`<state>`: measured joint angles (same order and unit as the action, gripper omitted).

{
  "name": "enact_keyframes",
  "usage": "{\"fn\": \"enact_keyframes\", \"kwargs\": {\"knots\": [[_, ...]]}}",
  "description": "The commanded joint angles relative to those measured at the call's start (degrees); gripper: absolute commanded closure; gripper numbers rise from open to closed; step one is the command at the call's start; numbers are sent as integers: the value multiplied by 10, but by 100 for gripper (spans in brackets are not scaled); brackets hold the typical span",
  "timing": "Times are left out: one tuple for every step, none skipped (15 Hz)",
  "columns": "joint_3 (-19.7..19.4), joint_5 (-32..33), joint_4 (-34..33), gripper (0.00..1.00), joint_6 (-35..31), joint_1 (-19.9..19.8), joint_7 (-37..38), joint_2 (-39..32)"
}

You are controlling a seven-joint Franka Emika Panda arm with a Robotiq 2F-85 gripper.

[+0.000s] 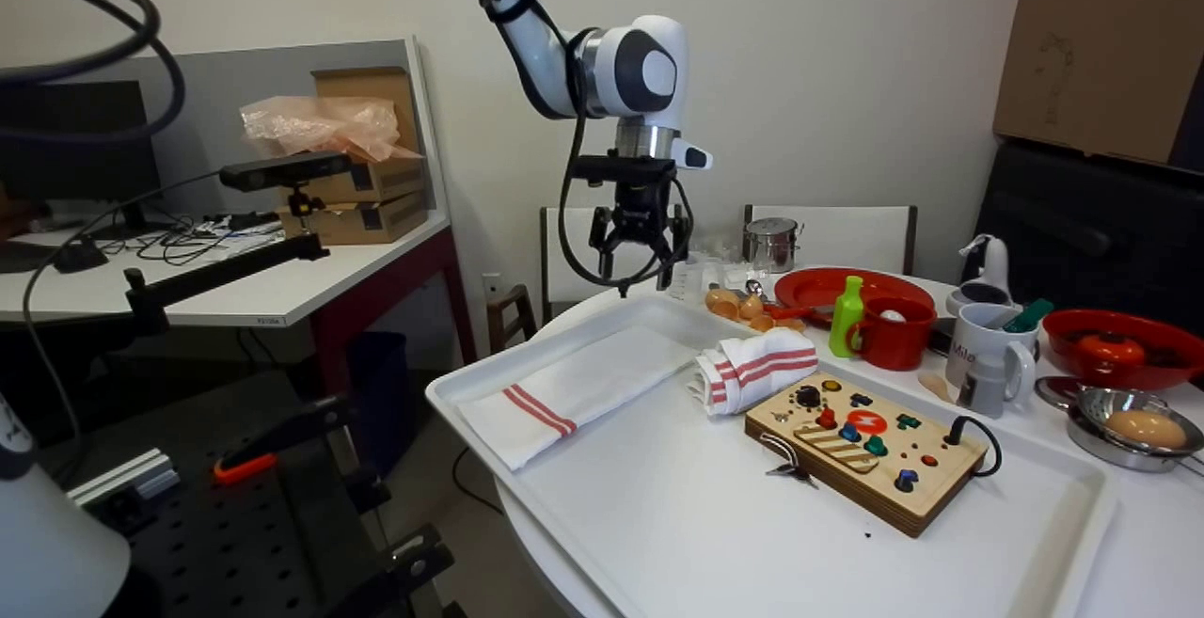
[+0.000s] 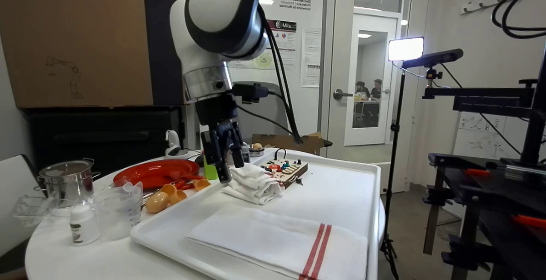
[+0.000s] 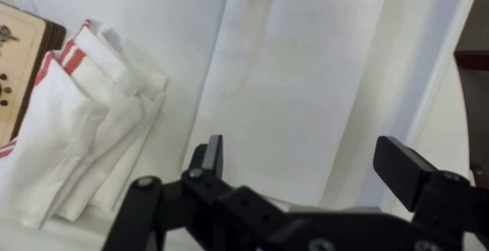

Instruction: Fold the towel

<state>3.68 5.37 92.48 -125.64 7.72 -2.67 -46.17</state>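
Observation:
The towel (image 1: 574, 383) lies flat on the white tray (image 1: 705, 524) as a long white strip, with two red stripes near one end. It also shows in an exterior view (image 2: 273, 237), where its edge appears to have more than one layer. In the wrist view the plain white part of the towel (image 3: 286, 90) runs between and beyond the fingers; its striped end is out of view. My gripper (image 1: 635, 270) is above the tray's far end, apart from the towel. It also shows in an exterior view (image 2: 230, 171). In the wrist view the gripper (image 3: 301, 151) is wide open and empty.
A bunched white-and-red cloth (image 1: 757, 372) lies on the tray beside the towel, against a wooden board with knobs (image 1: 865, 449). Eggshells (image 2: 164, 199), a measuring cup (image 2: 119, 212), a red plate (image 2: 158, 173) and a green bottle (image 1: 847, 317) stand beyond the tray's raised rim.

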Motion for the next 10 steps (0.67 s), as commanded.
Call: {"fn": "enact_keyframes", "kwargs": {"knots": [[-19, 42, 41, 0, -41, 2, -18, 6], [-8, 24, 17, 0, -22, -1, -8, -2], [-12, 30, 24, 0, -25, -1, -10, -3], [-14, 32, 27, 0, -28, -2, -11, -3], [-15, 33, 29, 0, -28, -2, -12, -3], [-15, 33, 29, 0, -29, -2, -12, -3], [-15, 33, 29, 0, -29, -2, -13, -3], [-8, 37, 26, 0, -33, -7, -39, -5], [-3, 45, 25, 0, -42, -11, -67, -7], [-3, 53, 21, 0, -43, -10, -86, -9]]}}
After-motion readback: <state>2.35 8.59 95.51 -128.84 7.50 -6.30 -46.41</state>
